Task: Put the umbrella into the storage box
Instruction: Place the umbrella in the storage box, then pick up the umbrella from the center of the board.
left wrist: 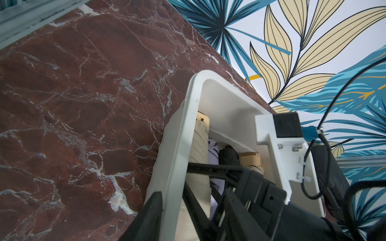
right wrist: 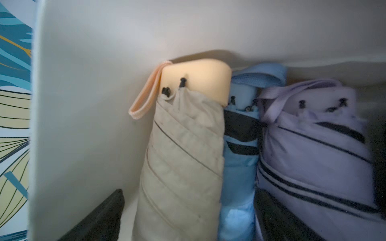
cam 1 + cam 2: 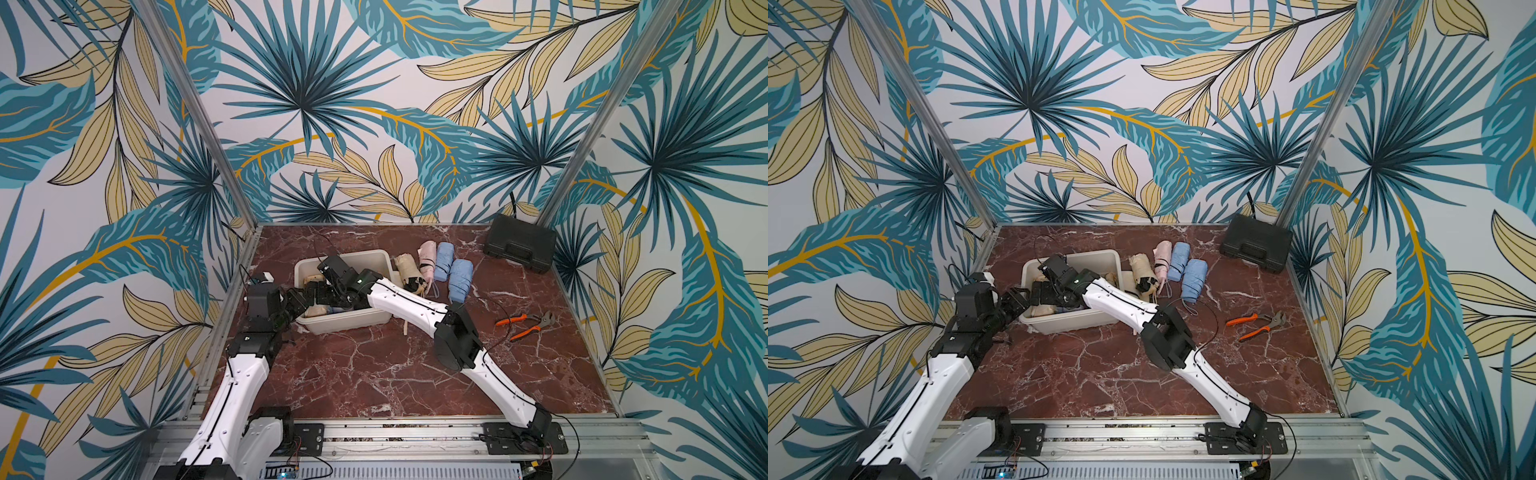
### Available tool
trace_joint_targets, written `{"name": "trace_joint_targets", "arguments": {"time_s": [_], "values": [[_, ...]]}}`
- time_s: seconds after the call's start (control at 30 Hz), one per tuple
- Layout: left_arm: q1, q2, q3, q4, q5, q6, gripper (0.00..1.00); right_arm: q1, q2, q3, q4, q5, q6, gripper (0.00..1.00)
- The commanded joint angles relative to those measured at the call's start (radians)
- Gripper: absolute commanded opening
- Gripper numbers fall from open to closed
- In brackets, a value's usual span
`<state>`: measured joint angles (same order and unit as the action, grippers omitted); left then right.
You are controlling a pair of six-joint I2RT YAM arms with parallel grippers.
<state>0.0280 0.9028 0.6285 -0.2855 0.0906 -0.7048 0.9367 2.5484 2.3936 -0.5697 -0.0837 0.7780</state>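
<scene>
We are finding the right gripper (image 2: 189,191) inside the storage box (image 2: 94,83), its jaws standing wide open and gripping nothing. Its fingers (image 2: 100,217) are flanking two folded umbrellas. The beige umbrella (image 2: 181,156) is lying directly between them, clear of the finger on the side-wall side. A blue umbrella (image 2: 240,167) is lying pressed against it, just inside the opposite finger. Beyond that finger a lilac umbrella (image 2: 313,146) is lying against the blue one. All three are resting on the box floor, handle ends pointing away from the gripper toward the end wall.

We are locating the left gripper (image 1: 172,187) at the box corner nearest its own arm. Its jaws are straddling the box wall, one finger outside and one inside. The wrist view is cropping both fingers, but the inner one appears to be standing clear of the wall, so we are reading this gripper as not clamped on the storage box.

In both top views the two grippers are sitting close together over the same end of the box. On the bench (image 3: 374,374), outside the box and beyond the right gripper's wrist, a row of spare umbrellas (image 3: 444,259) is lying side by side, clear of both grippers.
</scene>
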Motion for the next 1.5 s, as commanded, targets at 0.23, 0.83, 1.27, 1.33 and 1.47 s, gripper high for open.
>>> {"name": "trace_joint_targets", "arguments": {"time_s": [0.23, 0.83, 1.27, 1.33, 1.47], "values": [[0.007, -0.093, 0.051, -0.042, -0.074, 0.074, 0.65, 0.014, -0.369, -0.16, -0.068, 0.249, -0.285, 0.99], [0.007, -0.073, 0.117, -0.006, -0.03, 0.064, 0.72, -0.197, -0.895, -0.758, -0.192, 0.778, -0.446, 0.99], [0.007, 0.039, 0.21, 0.004, 0.08, 0.067, 0.73, -0.488, -0.768, -0.85, -0.29, 0.471, -0.21, 0.93], [0.007, 0.067, 0.22, 0.037, 0.097, 0.064, 0.74, -0.515, -0.733, -0.839, -0.291, 0.449, -0.211, 0.93], [0.007, 0.129, 0.23, 0.056, 0.136, 0.053, 0.75, -0.574, -0.652, -0.82, -0.295, 0.383, -0.207, 0.95]]}}
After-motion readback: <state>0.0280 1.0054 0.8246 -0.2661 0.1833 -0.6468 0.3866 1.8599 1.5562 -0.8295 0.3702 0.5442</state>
